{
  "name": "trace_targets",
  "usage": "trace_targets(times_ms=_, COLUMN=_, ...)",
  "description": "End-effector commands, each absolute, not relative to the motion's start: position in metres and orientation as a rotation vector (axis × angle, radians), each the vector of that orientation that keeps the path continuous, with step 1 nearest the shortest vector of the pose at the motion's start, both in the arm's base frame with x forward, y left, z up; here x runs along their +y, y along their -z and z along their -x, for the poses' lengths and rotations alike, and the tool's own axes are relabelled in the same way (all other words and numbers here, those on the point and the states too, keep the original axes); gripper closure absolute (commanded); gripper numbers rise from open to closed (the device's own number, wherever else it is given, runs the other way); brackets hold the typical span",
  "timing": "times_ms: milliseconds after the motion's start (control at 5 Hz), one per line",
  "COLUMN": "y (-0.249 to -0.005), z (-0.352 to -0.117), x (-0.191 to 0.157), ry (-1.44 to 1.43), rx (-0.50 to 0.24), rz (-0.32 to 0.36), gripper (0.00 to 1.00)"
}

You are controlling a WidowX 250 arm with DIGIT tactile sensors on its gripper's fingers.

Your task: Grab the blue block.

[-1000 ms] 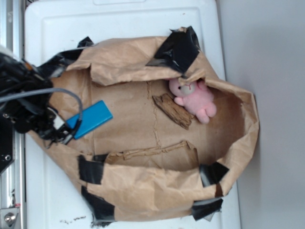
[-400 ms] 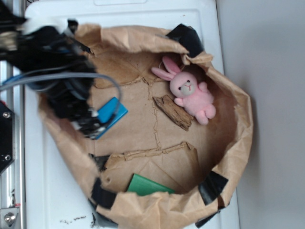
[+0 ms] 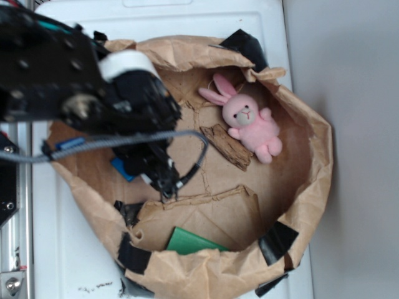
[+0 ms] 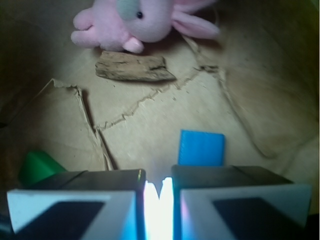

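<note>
The blue block [image 3: 120,168] lies flat on the floor of the brown paper bag [image 3: 312,187], mostly hidden under my black arm in the exterior view. In the wrist view the blue block [image 4: 201,147] rests just beyond my right finger, whose top edge covers its near end. My gripper [image 3: 165,187] hangs low inside the bag, slightly right of the block. The gripper [image 4: 159,182] is shut, with only a thin bright slit between the fingers and nothing held.
A pink plush bunny [image 3: 249,124] lies at the bag's far right beside a torn brown scrap [image 3: 225,144]. A flat green block [image 3: 190,242] leans in the front fold, also seen as the green block [image 4: 37,167] at left. Crumpled bag walls ring everything.
My arm has swung right across the bag, now covering most of the blue block. The bag's rim opened out a second ago, baring the bunny's ears and the green block.
</note>
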State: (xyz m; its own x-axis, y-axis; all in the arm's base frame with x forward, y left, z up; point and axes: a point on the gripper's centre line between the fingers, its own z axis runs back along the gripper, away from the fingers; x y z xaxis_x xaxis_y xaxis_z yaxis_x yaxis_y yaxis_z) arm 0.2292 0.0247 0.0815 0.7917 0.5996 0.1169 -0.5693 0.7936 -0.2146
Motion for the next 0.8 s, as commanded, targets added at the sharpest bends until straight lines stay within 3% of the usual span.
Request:
trace_targets(times_ms=0, y=-0.096, z=-0.242, x=0.028, ry=-0.554, rx=-0.216, rz=0.141, gripper=0.0)
trace_targets(times_ms=400, y=-0.096, z=-0.242, x=0.028, ry=-0.554, rx=-0.216, rz=0.141, gripper=0.0)
trace_targets(times_ms=600, y=-0.089, z=-0.232, x=0.04, ry=-0.528, rx=-0.157, rz=0.181, gripper=0.0)
